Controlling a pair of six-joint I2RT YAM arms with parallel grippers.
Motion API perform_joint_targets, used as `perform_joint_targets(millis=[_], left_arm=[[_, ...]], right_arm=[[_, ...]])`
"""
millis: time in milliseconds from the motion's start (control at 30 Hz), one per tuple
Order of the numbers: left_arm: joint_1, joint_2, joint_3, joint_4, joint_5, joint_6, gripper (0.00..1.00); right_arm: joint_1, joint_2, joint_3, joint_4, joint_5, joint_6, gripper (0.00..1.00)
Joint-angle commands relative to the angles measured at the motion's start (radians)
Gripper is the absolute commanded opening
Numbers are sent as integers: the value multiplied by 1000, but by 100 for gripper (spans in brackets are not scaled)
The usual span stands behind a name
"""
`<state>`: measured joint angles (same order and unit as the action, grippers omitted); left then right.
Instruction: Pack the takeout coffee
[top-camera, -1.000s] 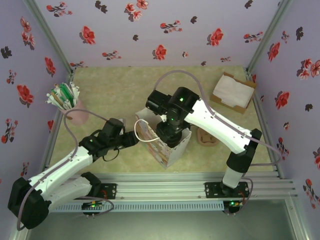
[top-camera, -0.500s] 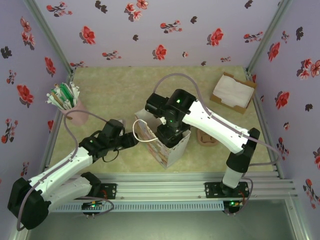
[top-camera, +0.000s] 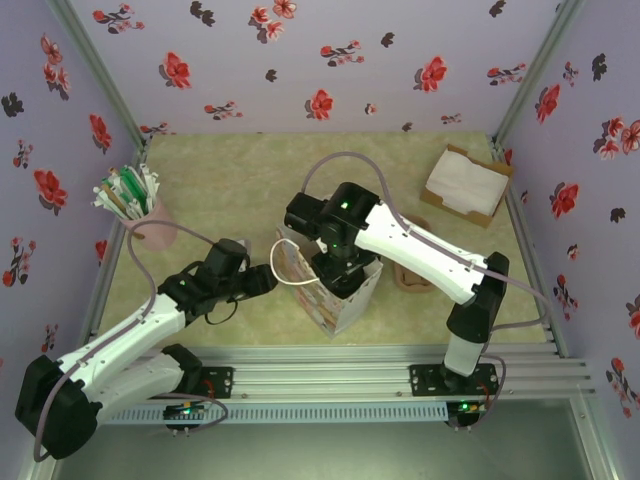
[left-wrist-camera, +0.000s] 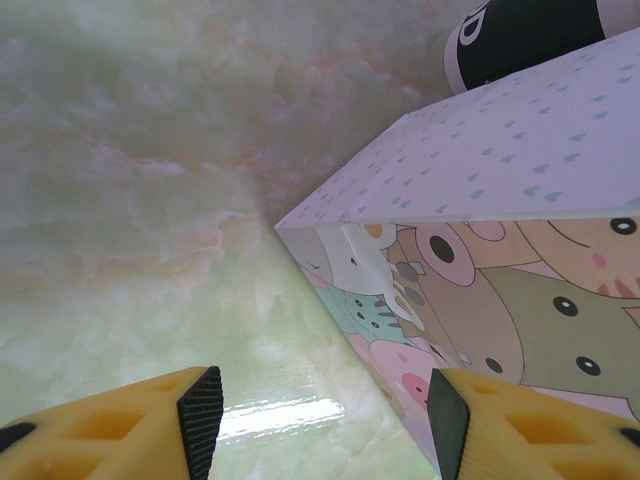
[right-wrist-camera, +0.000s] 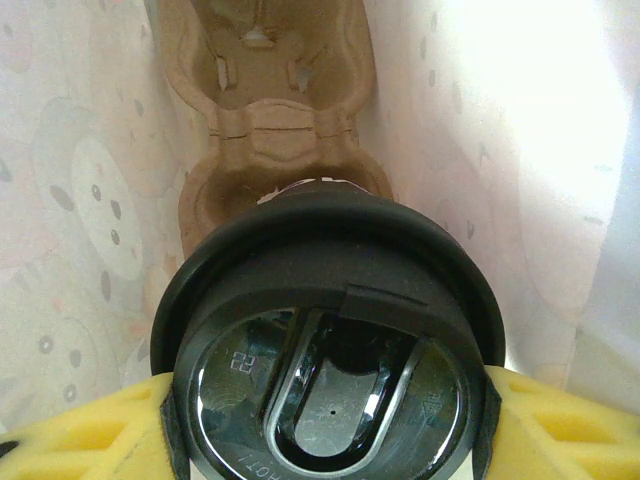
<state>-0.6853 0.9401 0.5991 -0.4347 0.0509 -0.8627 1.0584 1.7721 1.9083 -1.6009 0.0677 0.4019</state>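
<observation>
glossy black-lidded takeout coffee (right-wrist-camera: 327, 340) clamped in right hand (right-wrist-camera: 327, 420)

The takeout coffee (right-wrist-camera: 325, 340), in my right gripper (right-wrist-camera: 327, 425), sits inside the bag (top-camera: 343, 306) above the carrier (right-wrist-camera: 270, 120); left gripper (left-wrist-camera: 320, 405) outside, leftward.

left claw (left-wrist-camera: 318, 405) gapes wide on its outstretched arm; right claw (right-wrist-camera: 325, 400) points down, fingers clamped.

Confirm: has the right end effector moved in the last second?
Yes. The right end effector, holding the takeout coffee, shifted left, away from the napkin tray.
</observation>
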Motion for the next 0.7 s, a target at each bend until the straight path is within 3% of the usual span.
perform_joint_targets(millis=[0, 667], left_arm=[[-3, -15, -18, -9, -27, -12, 59], [1, -17, -25, -9, -27, -12, 59]], right_arm=[[7, 11, -15, 10, 24, 23, 65], [45, 26, -7, 38, 42, 40, 65]])
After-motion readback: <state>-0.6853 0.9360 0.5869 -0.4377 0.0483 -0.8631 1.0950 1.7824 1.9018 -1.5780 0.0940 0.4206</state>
